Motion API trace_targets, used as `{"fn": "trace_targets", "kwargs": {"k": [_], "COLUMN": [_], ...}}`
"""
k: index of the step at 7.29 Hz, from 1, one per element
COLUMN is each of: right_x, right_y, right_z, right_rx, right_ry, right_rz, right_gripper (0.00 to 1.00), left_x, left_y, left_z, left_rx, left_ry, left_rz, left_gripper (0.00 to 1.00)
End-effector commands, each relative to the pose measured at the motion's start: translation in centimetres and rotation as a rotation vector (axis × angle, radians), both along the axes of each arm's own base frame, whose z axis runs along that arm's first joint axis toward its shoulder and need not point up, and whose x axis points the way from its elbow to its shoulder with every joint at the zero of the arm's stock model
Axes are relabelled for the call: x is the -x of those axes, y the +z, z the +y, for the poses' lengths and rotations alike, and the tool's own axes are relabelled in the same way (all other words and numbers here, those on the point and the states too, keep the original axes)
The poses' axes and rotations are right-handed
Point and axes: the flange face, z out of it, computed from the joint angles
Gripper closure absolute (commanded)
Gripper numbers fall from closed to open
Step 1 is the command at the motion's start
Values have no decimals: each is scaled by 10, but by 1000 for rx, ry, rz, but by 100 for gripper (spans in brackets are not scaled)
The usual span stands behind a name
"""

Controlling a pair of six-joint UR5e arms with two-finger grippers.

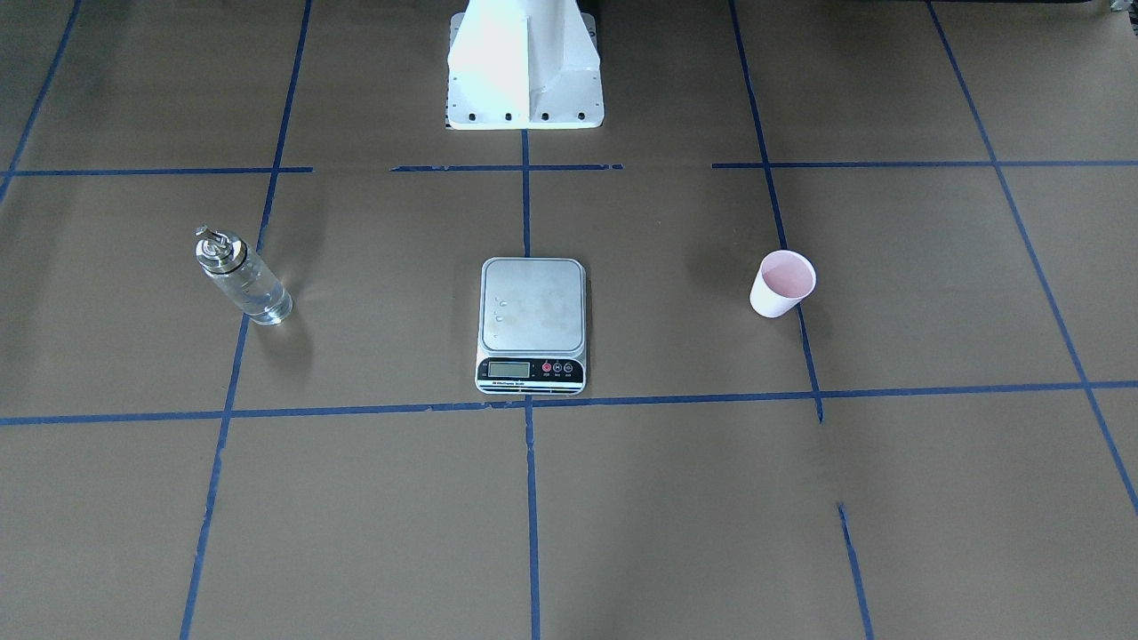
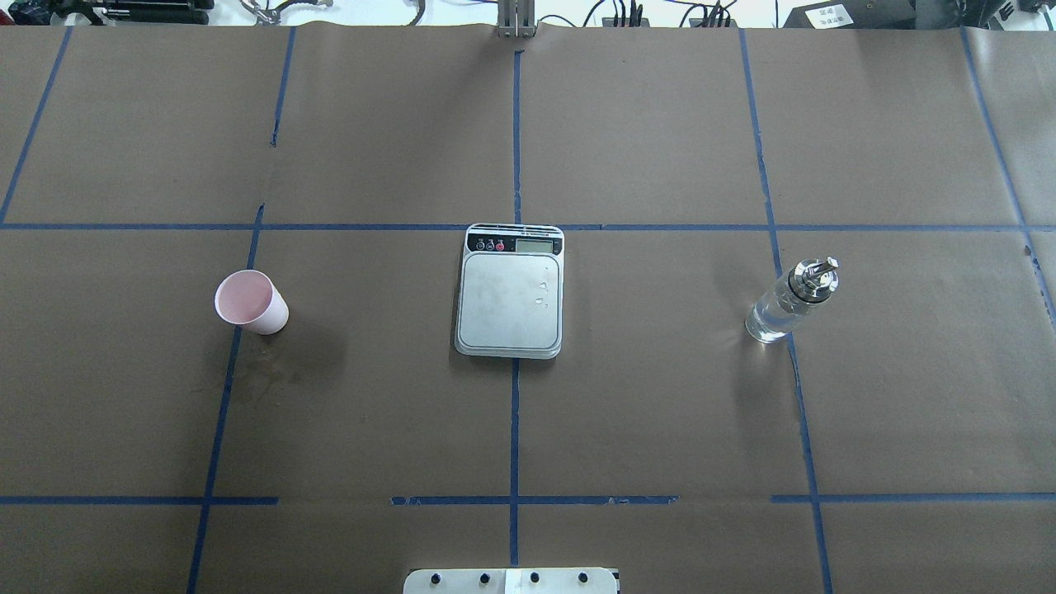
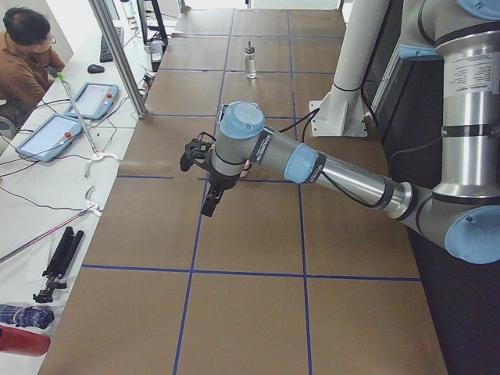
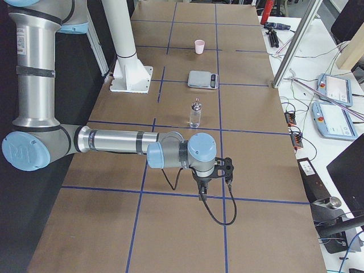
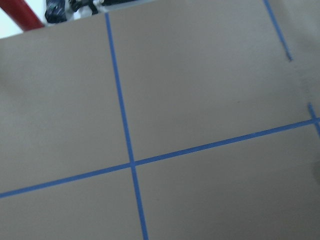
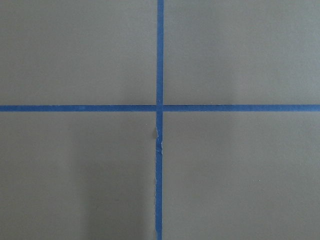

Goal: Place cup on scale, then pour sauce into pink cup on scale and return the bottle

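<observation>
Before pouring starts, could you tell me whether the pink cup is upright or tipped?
Upright: the pink cup stands on its narrow base, open mouth facing up.

The worktop (image 2: 660, 396) is covered in matt brown paper, crossed by smooth blue tape (image 2: 514, 429); the scale (image 2: 510, 301) has a dull, smudged steel platform and a black plastic strip; the bottle (image 2: 780, 313) is clear glass with a shiny metal collar; the cup (image 2: 252, 301) looks like matt paper.

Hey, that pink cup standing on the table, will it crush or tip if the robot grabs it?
The cup looks thin-walled and empty, so it is probably light and may dent under a firm squeeze. Its base is narrower than its rim, so a sideways nudge could tip it.
</observation>
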Motion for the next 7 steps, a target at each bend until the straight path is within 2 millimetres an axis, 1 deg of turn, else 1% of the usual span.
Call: {"fn": "trace_targets", "kwargs": {"k": [1,2,3,4,5,6,7], "right_x": [0,0,0,0,0,0,0], "right_y": [-2,-3,-2,-3,-5,-12,-18], "right_z": [0,0,1,0,0,2,3], "right_rx": [-4,-5,-5,-9,-19,-34,-44], "right_ry": [0,0,-1,-2,-9,-8,-9], "right_rz": [0,0,0,2,6,5,4], "right_gripper": [0,0,0,0,0,0,0], "left_x": [-14,-27,-56,-61,-72,-93,-123], "left_y": [-29,-50,-67,-72,-81,-95,-100], "left_z": [10,14,18,19,20,18,12], "left_rx": [-56,-72,-88,-120,-152,-154,-44], "left_ry": [49,86,98,100,106,28,-60], "left_rz": [46,136,175,180,153,78,102], "left_gripper": [0,0,0,0,0,0,0]}}
